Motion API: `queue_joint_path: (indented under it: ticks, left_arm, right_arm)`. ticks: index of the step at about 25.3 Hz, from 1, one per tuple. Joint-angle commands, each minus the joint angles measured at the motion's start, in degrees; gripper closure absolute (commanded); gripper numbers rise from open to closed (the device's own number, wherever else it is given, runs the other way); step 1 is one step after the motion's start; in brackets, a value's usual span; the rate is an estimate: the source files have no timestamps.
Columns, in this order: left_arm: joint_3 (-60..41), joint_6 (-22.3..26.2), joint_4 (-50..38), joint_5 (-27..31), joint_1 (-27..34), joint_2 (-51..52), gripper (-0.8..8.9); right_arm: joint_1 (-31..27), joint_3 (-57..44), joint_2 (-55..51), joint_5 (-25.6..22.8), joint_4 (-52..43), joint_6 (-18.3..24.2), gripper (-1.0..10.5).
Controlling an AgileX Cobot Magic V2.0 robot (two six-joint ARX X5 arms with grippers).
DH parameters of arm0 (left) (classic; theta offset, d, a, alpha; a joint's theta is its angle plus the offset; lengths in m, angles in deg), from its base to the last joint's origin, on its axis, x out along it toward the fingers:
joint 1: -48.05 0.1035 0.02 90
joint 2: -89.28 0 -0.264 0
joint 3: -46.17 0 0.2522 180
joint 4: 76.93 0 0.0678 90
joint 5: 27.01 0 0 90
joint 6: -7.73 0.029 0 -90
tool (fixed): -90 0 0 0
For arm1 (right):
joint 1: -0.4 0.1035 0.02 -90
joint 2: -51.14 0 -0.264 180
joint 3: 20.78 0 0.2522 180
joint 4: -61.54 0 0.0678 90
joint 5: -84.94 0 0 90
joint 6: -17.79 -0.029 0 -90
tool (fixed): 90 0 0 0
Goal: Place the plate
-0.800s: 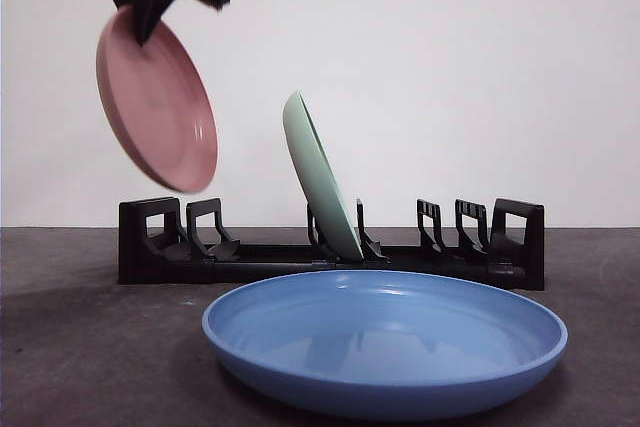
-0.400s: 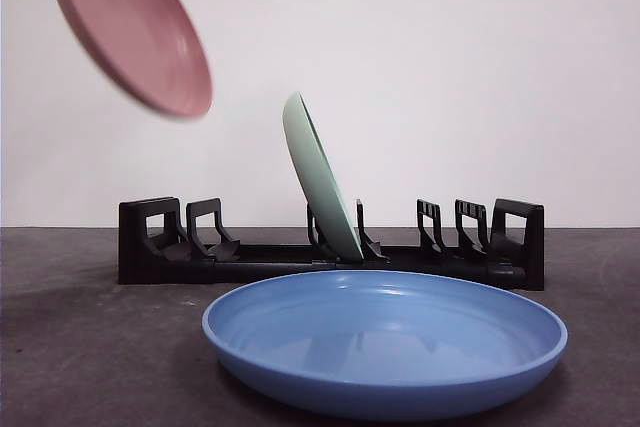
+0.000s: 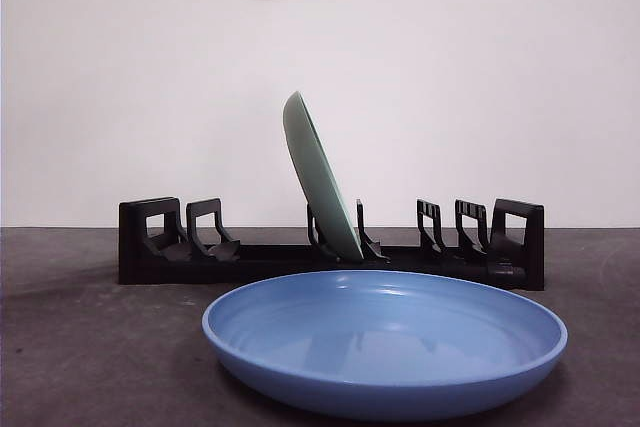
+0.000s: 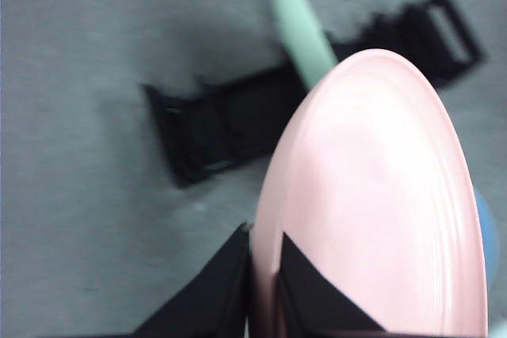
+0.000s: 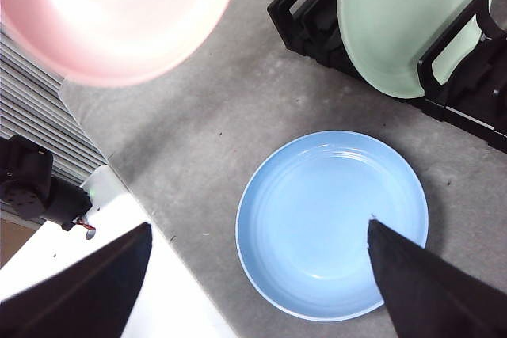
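Pink plate in left gripper, seemingly high above rack.

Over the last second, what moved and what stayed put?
The round pink plate, clamped at its rim in the left gripper, has risen and swung rightward in the front view; only its edge shows at the top now. Unmoved: the pale green plate leaning in the black slotted rack, and the blue plate on the table. The right gripper hangs open above.
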Motion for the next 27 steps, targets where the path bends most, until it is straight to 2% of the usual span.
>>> queue_joint_path:
  ticks: [1, 5, 9, 11, 17, 21, 27]
  left_arm:
    - [-5.09, 0.33, -1.57, -6.14, -0.31, 1.81, 8.02]
    - [-16.63, 1.01, -5.27, -13.97, -0.31, 4.87, 8.02]
    - [-28.06, 0.9, -12.22, -22.67, -0.31, 6.27, 8.02]
    - [-32.98, 0.2, -16.11, -25.16, -0.31, 6.27, 8.02]
    - [-47.56, -5.62, -32.87, -25.59, -0.31, 5.88, 8.02]
    - [-54.88, -13.33, -45.48, -25.57, -0.33, 5.35, 8.02]
    - [-57.94, -20.13, -54.14, -25.24, -1.31, 3.1, 8.02]
  right_arm:
    - [0.31, 0.35, 0.24, 0.33, -0.44, -0.02, 5.1]
    - [0.31, 0.35, 0.24, 0.33, -0.42, -0.07, 5.1]
    - [0.31, 0.35, 0.24, 0.33, -0.39, -0.22, 5.1]
    - [0.31, 0.35, 0.24, 0.33, -0.37, -0.22, 5.1]
    - [0.28, 0.35, 0.24, 0.33, -0.17, -0.24, 5.1]
    - [0.31, 0.35, 0.28, 0.31, -0.17, -0.24, 5.1]
    - [0.28, 0.35, 0.28, 0.31, -0.2, -0.26, 5.1]
